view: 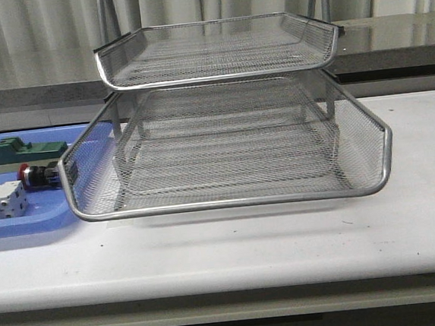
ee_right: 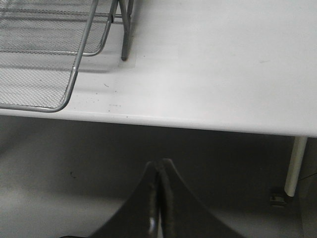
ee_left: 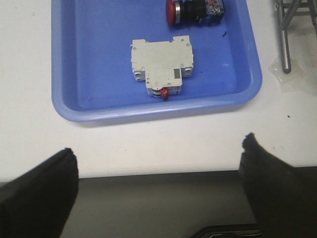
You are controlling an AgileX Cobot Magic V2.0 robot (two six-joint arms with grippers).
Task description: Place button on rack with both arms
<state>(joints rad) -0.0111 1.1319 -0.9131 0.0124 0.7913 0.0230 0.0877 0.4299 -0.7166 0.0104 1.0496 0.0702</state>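
The button [view: 37, 176] with its red cap lies on its side in the blue tray [view: 25, 223], just left of the rack's pulled-out middle mesh tray; the left wrist view shows the button [ee_left: 194, 11] at the tray's far side. The silver wire-mesh rack [view: 231, 143] fills the middle of the table. My left gripper [ee_left: 159, 144] is open and empty, hovering over the table's front edge short of the tray. My right gripper [ee_right: 159, 166] is shut on nothing, out past the table's front edge near the rack's corner [ee_right: 54, 106]. Neither arm shows in the front view.
In the blue tray [ee_left: 94, 106] also lie a white circuit breaker [ee_left: 161, 68] and a green-topped block [view: 22, 151]. A rack leg [ee_left: 283, 37] stands just right of the tray. A white table leg [ee_right: 295, 163] shows under the table's right end.
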